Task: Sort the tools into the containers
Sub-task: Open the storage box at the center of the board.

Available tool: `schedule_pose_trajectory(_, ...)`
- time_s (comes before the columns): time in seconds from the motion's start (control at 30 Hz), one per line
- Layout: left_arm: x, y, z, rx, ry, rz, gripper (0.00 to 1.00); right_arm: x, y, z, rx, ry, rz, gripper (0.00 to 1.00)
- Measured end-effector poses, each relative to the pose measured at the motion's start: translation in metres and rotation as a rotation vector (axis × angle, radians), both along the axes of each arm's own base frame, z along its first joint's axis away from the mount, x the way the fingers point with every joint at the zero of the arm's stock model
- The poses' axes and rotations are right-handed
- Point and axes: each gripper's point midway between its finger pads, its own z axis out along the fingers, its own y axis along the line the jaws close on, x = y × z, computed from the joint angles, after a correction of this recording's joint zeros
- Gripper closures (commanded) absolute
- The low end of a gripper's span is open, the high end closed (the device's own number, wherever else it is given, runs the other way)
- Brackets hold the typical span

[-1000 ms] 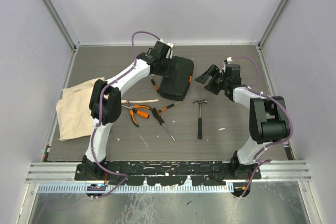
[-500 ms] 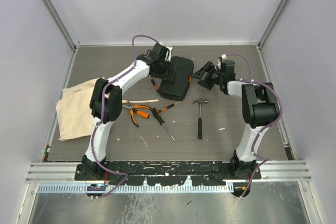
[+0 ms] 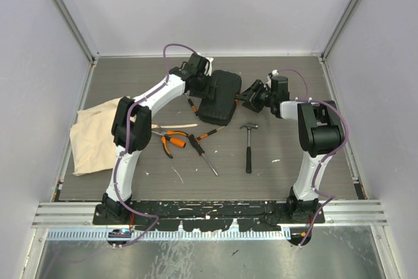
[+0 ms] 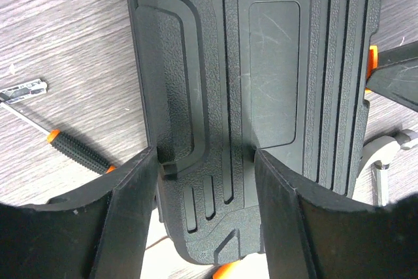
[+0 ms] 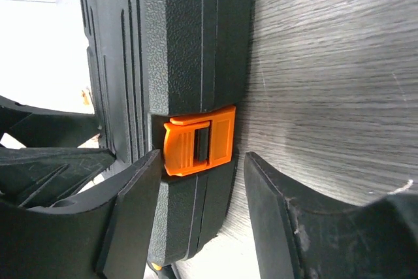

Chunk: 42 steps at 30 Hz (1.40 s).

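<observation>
The black rounded hard-plastic tool case (image 3: 219, 96) lies shut on the grey counter (image 3: 137, 73), between your two grippers. The left gripper (image 4: 206, 161) stands parted over the lid beside the moulded handle. The right gripper (image 5: 201, 161) stands parted astride the orange latch (image 5: 199, 140) and grips nothing. Risk: a one-sided pull at the latch may slide or tip the case if the lid is not pinned. The steel-headed hammer (image 3: 248, 145) and orange-and-black pliers (image 3: 171, 138) lie on the case's near side. Beyond and right of the case there is open room.
</observation>
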Motion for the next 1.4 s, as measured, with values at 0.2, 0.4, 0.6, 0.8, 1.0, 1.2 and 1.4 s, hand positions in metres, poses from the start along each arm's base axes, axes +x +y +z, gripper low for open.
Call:
schedule_pose_trajectory(0.2,0.000,0.001,0.000,-0.002,0.002,0.006,0.43,0.002,0.000,-0.003,-0.017,0.001,0.000,0.44)
schedule_pose_trajectory(0.4,0.001,0.001,0.000,-0.002,0.002,0.007,0.43,0.005,-0.002,-0.002,-0.052,0.000,0.003,0.44)
schedule_pose_trajectory(0.6,0.001,0.001,-0.001,0.001,0.002,0.009,0.43,0.015,-0.004,0.000,-0.134,-0.008,0.006,0.45)
schedule_pose_trajectory(0.8,0.003,0.003,-0.001,0.013,0.005,0.016,0.43,0.020,-0.004,0.001,-0.226,-0.021,0.013,0.49)
schedule_pose_trajectory(1.0,0.007,0.003,0.000,0.043,-0.004,0.031,0.43,0.024,-0.003,0.003,-0.317,-0.041,0.020,0.55)
schedule_pose_trajectory(1.2,0.010,0.005,0.001,0.077,-0.023,0.049,0.43,0.025,-0.006,0.007,-0.441,-0.052,0.017,0.58)
schedule_pose_trajectory(1.4,0.011,0.007,0.001,0.091,-0.030,0.057,0.43,0.024,-0.012,0.009,-0.536,-0.056,0.009,0.60)
